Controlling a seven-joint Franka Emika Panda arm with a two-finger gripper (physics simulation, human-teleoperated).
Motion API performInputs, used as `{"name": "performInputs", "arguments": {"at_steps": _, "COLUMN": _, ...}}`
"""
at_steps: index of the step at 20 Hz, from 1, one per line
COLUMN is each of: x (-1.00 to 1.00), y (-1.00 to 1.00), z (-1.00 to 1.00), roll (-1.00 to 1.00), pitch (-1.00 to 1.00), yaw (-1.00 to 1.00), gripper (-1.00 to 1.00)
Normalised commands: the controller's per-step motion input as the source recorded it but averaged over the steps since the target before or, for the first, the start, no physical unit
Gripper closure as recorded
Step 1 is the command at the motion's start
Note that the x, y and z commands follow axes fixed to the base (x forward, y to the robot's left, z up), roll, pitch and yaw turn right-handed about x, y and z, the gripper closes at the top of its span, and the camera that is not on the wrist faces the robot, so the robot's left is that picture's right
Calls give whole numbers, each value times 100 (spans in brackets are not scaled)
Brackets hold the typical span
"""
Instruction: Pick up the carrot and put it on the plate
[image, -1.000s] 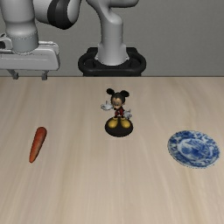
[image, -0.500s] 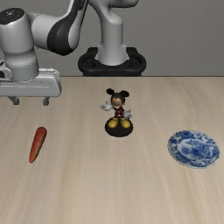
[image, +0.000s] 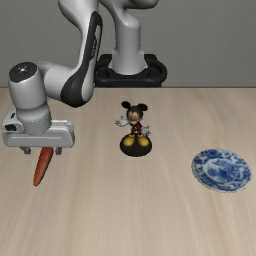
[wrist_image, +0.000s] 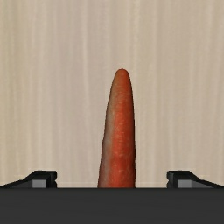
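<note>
Wide bare wood-grained surface (image: 120, 225) seen in front. Blue-patterned plate (image: 221, 168) laid flat near exterior view's right, whole pattern seen. Carrot (image: 40, 172) laid on surface at exterior view's left, well apart from plate. Gripper (image: 41, 150) held low over carrot's thick end, pointed down, fingers (wrist_image: 41, 178) spread wide (carrot framed between, gaps seen each side). Mouse figurine (image: 135, 130) stood mid-surface, between carrot and plate. Arm arched over from base behind.

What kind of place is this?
Likely a computer-made robot practice table: a robot arm over a plain wooden table with a carrot, a toy mouse and a blue plate.
</note>
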Motion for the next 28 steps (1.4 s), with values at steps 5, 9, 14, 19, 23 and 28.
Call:
{"name": "performInputs", "arguments": {"at_steps": 5, "x": 0, "y": 0, "z": -100, "roll": 0, "pitch": 0, "yaw": 0, "gripper": -100}}
{"name": "performInputs", "arguments": {"at_steps": 9, "x": 0, "y": 0, "z": 0, "roll": 0, "pitch": 0, "yaw": 0, "gripper": 100}}
{"name": "performInputs", "arguments": {"at_steps": 14, "x": 0, "y": 0, "z": 0, "roll": 0, "pitch": 0, "yaw": 0, "gripper": 100}}
{"name": "performInputs", "arguments": {"at_steps": 19, "x": 0, "y": 0, "z": 100, "roll": 0, "pitch": 0, "yaw": 0, "gripper": 100}}
{"name": "performInputs", "arguments": {"at_steps": 23, "x": 0, "y": 0, "z": 100, "roll": 0, "pitch": 0, "yaw": 0, "gripper": 100}}
{"name": "performInputs", "arguments": {"at_steps": 28, "x": 60, "y": 0, "z": 40, "roll": 0, "pitch": 0, "yaw": 0, "gripper": 100}}
